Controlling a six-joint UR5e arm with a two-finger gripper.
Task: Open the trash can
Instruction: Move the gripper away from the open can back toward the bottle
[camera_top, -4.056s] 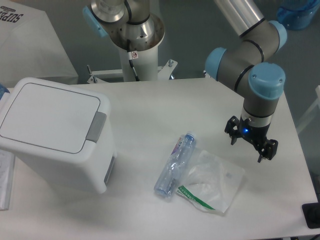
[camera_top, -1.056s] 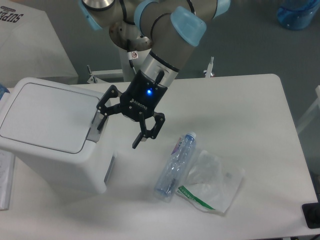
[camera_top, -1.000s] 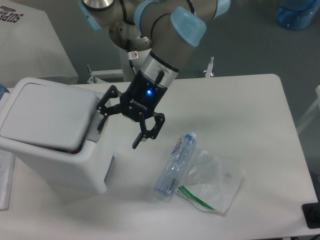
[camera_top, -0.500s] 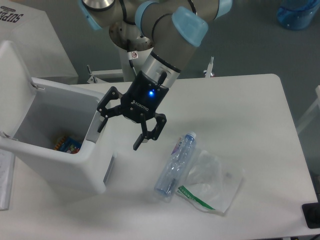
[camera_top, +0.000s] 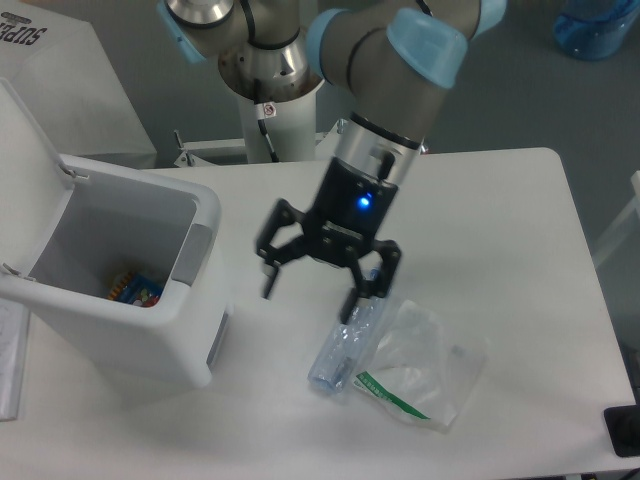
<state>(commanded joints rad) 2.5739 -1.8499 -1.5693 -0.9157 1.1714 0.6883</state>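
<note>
The white trash can (camera_top: 190, 350) stands at the table's left with its lid (camera_top: 28, 165) swung upright at the back left. Its inside is exposed, and colourful litter (camera_top: 133, 291) lies at the bottom. The grey push tab (camera_top: 194, 254) sits on the right rim. My gripper (camera_top: 310, 297) hangs open to the right of the can, clear of it, with nothing between its fingers. One fingertip (camera_top: 267, 287) points down beside the can's front corner; the other fingertip (camera_top: 351, 306) is over the bottle.
A clear plastic bottle (camera_top: 345, 345) lies on the table right of the can, next to a crumpled plastic bag (camera_top: 425, 365). The arm's base column (camera_top: 275, 100) stands at the back. A black object (camera_top: 624, 430) sits at the front right corner.
The can's lid went from flat to fully upright. The gripper has since moved right, away from the push tab, toward the bottle.
</note>
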